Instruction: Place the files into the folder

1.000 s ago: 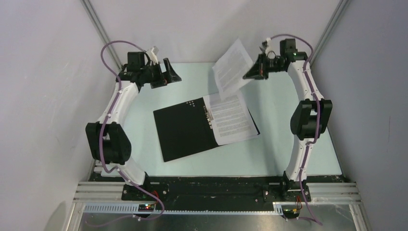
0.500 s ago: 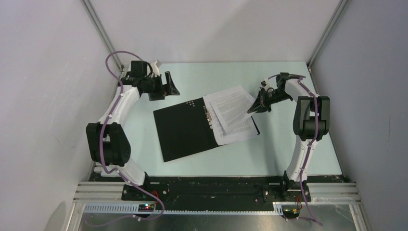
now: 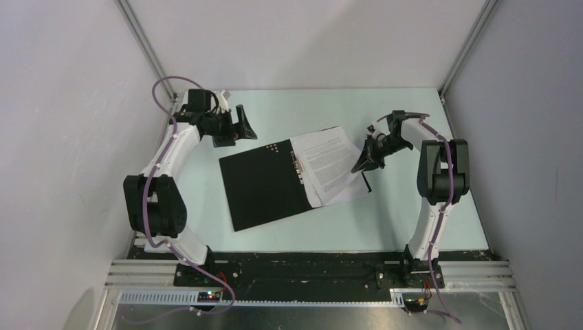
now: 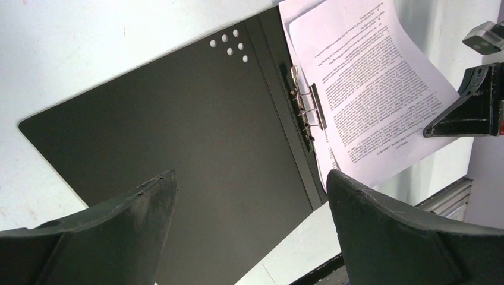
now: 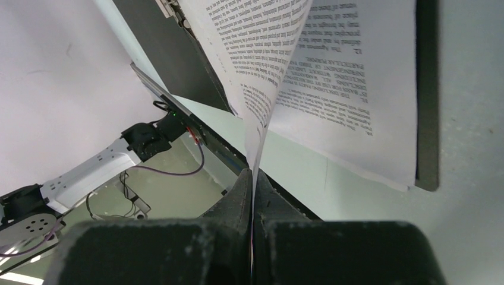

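The folder [image 3: 265,184] lies open on the table, black inside up, with a metal clip [image 4: 306,107] along its spine. White printed files [image 3: 328,168] rest on its right half. My right gripper [image 3: 357,167] is shut on the right edge of the top sheet [image 5: 261,53], which bows up from the sheet beneath [image 5: 356,95]; the paper edge runs between the closed fingers [image 5: 241,196]. My left gripper [image 3: 242,127] hovers open over the folder's far left corner, holding nothing. In the left wrist view the black cover [image 4: 178,136] shows between its wide-apart fingers [image 4: 386,225].
The pale green table [image 3: 330,227] is boxed in by grey walls on three sides. A black and aluminium rail [image 3: 309,275] with both arm bases runs along the near edge. Small white dots [image 4: 230,44] mark the folder's inner cover.
The right gripper has brought the lifted sheet down from high at the back onto the folder's right half. The left gripper has dropped slightly and stays open.
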Controlling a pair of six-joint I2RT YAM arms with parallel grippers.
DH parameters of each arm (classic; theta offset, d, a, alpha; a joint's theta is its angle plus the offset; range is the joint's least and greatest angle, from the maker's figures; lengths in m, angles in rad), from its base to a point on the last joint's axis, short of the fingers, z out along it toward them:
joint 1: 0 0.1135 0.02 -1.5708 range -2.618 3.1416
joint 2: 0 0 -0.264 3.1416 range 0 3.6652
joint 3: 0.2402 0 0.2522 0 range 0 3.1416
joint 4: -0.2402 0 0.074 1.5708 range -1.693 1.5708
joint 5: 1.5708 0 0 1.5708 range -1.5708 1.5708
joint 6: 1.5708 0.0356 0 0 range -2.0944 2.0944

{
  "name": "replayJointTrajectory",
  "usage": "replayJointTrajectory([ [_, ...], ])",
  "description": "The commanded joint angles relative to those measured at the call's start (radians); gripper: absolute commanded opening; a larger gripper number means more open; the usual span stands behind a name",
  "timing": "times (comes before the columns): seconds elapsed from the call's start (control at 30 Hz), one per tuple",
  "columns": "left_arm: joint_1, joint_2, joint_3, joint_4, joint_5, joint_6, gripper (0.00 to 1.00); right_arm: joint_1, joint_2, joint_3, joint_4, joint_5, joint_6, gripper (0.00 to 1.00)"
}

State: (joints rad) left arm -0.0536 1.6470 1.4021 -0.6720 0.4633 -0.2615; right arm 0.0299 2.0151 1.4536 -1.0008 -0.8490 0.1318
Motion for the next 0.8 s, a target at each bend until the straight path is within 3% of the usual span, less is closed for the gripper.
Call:
replayJointTrajectory([
  [0.0,0.004,-0.049,-0.009,0.005,-0.003,-0.013,1.0,0.036,-0.011,0.003,0.047,-0.018,0.06,0.0],
  [0.17,0.003,-0.058,-0.027,0.004,0.0,-0.018,1.0,0.068,0.004,0.0,0.056,-0.02,0.08,0.0],
  [0.33,0.003,-0.056,-0.035,0.004,0.004,-0.03,1.0,0.07,0.014,-0.002,0.06,-0.018,0.094,0.09],
  [0.6,0.004,-0.043,-0.02,0.003,0.024,-0.045,1.0,0.09,0.025,-0.027,0.057,-0.013,0.092,0.15],
  [0.7,0.003,-0.027,-0.013,0.004,0.033,-0.053,1.0,0.1,0.014,-0.053,0.055,-0.015,0.092,0.32],
  [0.77,0.002,-0.016,-0.008,0.004,0.039,-0.056,1.0,0.101,0.01,-0.063,0.065,-0.02,0.098,0.37],
])
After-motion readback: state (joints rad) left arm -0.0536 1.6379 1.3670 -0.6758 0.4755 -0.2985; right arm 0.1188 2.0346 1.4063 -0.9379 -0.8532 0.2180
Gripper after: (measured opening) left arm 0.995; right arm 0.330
